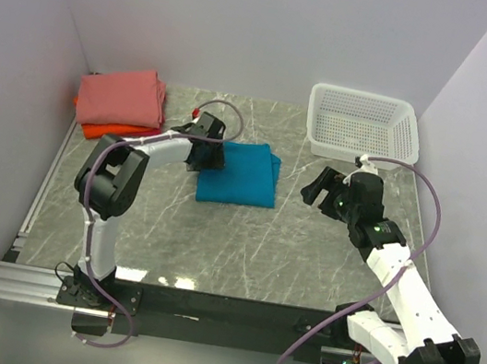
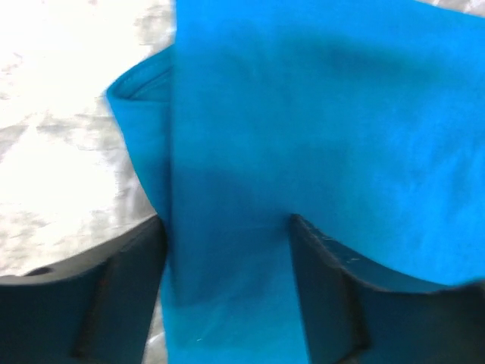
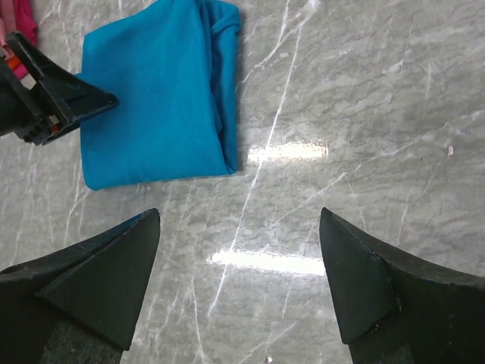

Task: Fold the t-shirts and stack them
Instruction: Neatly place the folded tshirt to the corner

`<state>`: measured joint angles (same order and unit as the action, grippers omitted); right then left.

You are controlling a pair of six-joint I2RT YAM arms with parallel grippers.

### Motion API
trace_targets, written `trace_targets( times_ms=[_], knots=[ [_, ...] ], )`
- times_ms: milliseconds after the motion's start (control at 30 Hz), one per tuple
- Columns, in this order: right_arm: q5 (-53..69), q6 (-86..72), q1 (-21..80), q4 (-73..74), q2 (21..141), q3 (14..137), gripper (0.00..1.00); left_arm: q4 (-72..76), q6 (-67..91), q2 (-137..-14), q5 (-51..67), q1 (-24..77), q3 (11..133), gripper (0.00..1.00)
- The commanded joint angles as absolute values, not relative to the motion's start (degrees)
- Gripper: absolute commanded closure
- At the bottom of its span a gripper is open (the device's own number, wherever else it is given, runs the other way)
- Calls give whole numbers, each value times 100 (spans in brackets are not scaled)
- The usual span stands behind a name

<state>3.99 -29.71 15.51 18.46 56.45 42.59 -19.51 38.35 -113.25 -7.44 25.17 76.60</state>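
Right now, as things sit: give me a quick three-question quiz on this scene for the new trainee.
1. True or false: the white mesh basket is empty.
2. What lies between the left gripper fingers? A) the teal shirt B) the basket's rim C) nothing
3. Fill in: the right gripper hangs over the table with its jaws ___.

Key: 1 true; 2 A; 3 open.
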Motion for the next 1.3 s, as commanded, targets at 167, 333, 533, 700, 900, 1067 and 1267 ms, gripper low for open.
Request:
trace_targets(
  times_ms=[167, 333, 533, 700, 900, 1067, 1267],
  knots=[
    [167, -2856, 1521, 1714, 5616, 4175, 8, -2566, 3648, -12093, -1342, 2760, 8331, 77],
    [18, -2795, 1485, 1714, 5625, 4140, 8, -3172, 3149, -12349, -2863, 2769, 9034, 99],
    [9, -2769, 1450, 1661, 5625, 4096, 8, -2884, 1797, -12042, -4656, 2716, 9510, 99],
    [26, -2769, 1441, 1573, 5642, 3999, 8, -1770, 670, -11620, -4957, 2418, 9440, 99],
    [9, -2769, 1441, 1564, 5695, 3990, 8, -452, -833, -11373, -4913, 1881, 9378, 99],
    [17, -2760, 1441, 1538, 5827, 3990, 8, -149, -1617, -11548, -4668, 1398, 9868, 99],
    [35, -2760, 1441, 1520, 6002, 4043, 8, -324, -1916, -11742, -4395, 1072, 10633, 99]
  ],
)
